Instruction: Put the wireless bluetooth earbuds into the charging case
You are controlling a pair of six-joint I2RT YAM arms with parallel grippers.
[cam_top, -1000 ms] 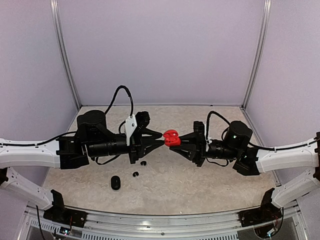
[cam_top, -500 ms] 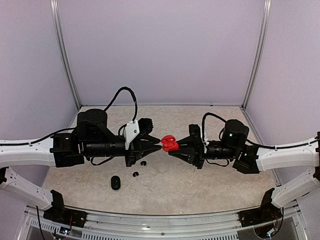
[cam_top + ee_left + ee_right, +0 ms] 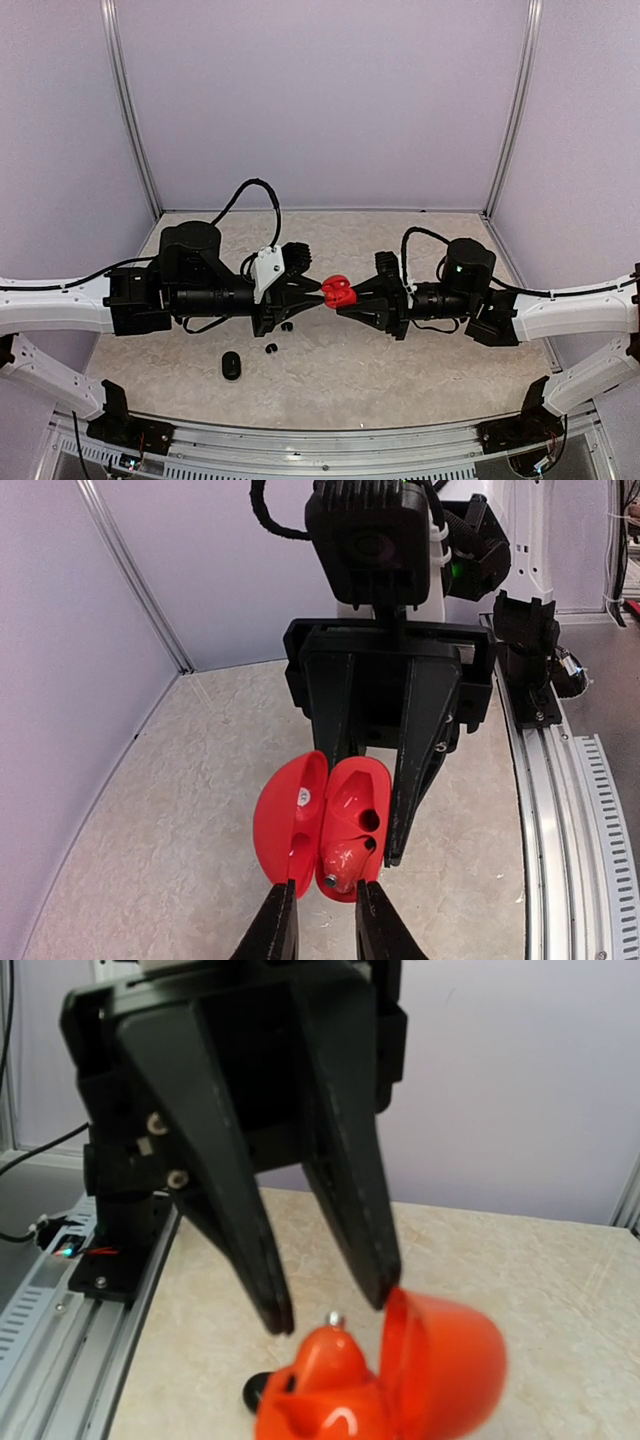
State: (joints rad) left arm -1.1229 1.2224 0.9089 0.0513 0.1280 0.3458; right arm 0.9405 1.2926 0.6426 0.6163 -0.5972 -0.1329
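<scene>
The red charging case (image 3: 300, 825) is smooth, glossy plastic, as is the red earbud (image 3: 343, 863). The left pincer (image 3: 323, 920) looks matt black plastic; the tabletop (image 3: 150, 810) is matt with a stone-like mottle.

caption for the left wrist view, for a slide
Left tool brackets a red earbud at the open red case held by the right tool

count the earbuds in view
3. Two small black plastic earbuds lie on the tabletop, one beside the black pebble-shaped case, one farther back. One red plastic earbud sits in the open red case held by the right gripper. Others may be hidden.
</scene>
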